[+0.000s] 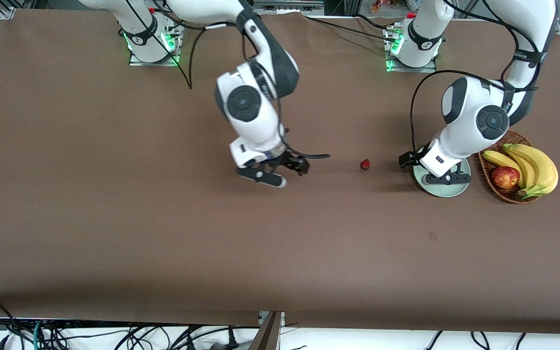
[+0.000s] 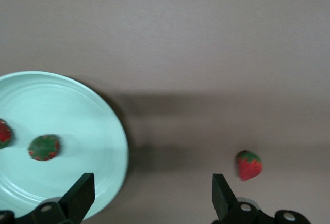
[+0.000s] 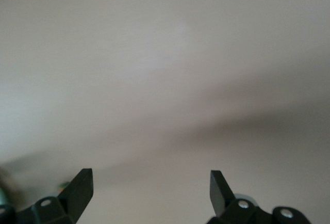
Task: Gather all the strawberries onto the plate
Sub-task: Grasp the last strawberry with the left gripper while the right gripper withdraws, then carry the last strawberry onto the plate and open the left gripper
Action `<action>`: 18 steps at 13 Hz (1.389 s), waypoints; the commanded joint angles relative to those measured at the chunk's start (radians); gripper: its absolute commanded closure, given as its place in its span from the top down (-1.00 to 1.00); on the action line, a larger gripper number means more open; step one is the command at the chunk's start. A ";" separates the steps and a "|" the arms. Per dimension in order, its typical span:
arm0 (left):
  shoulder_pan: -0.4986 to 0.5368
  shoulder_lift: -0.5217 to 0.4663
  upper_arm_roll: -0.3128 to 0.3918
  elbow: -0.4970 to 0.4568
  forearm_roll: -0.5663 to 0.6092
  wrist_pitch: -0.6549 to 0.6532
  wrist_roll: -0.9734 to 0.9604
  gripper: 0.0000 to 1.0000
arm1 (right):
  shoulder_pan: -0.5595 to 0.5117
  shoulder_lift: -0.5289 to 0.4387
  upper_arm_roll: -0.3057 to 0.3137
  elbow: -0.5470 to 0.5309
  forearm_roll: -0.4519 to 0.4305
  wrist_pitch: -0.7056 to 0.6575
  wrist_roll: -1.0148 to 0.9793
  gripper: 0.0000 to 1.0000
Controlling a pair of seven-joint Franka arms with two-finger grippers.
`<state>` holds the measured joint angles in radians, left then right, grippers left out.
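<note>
Brown cloth covers the table [image 1: 114, 233], and your last loose strawberry [image 1: 365, 164] lies on it between the two arms. Two strawberries [image 2: 44, 147] already sit in the plate [image 2: 93, 131]. Your left gripper [image 1: 418, 160] hangs over the plate's edge, jaws spread wide and empty; the berry sits at about nine o'clock from it in the front view. Your right gripper [image 1: 280, 171] hovers over bare cloth, also wide and empty. Expect something light, small, probably soft: pinch gently across its widest part.

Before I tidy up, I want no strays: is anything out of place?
Yes: one strawberry lies on the bare table, beside the plate that already holds two strawberries. Nothing looks spilled or damaged.
</note>
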<state>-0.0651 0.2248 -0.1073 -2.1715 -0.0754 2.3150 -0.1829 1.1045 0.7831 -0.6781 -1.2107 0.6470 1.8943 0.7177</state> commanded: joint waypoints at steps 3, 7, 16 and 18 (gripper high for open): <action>-0.008 0.030 -0.132 -0.010 0.009 0.059 -0.223 1.00 | 0.008 -0.073 -0.271 -0.070 -0.007 -0.317 -0.369 1.00; -0.016 0.137 -0.199 -0.010 0.150 0.165 -0.421 1.00 | -0.157 -0.192 -0.144 -0.073 -0.114 -0.350 -0.383 1.00; -0.024 0.228 -0.204 -0.021 0.203 0.212 -0.483 0.02 | -0.943 -0.790 0.644 -0.441 -0.553 -0.362 -0.529 1.00; -0.022 0.229 -0.204 -0.017 0.203 0.210 -0.486 -0.70 | -0.994 -0.801 0.684 -0.435 -0.586 -0.391 -0.531 1.00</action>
<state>-0.0858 0.4566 -0.3086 -2.1926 0.0982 2.5209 -0.6358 0.1673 0.0274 -0.0604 -1.5883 0.0918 1.5037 0.1961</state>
